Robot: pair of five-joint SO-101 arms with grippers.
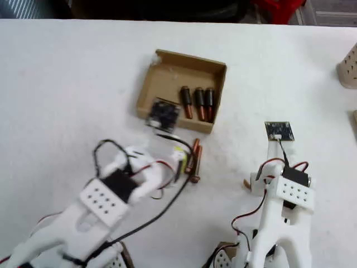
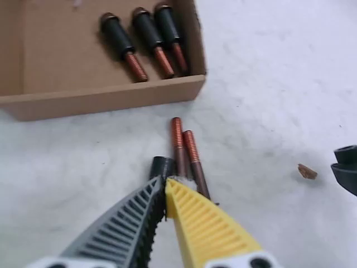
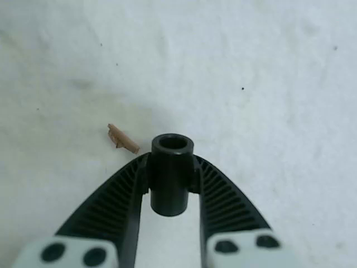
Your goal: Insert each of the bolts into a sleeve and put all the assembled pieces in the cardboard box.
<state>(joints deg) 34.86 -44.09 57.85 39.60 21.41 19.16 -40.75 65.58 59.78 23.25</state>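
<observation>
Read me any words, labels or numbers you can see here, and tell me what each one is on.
No readable text anywhere. The cardboard box, the assembled pieces in it, the loose bolts and the sleeve in the right gripper carry no visible print.

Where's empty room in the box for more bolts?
In the high view, the cardboard box floor is bare from its left wall to the three assembled pieces, which crowd its right wall. Just outside it, two bolts and the left gripper crowd the table.
</observation>
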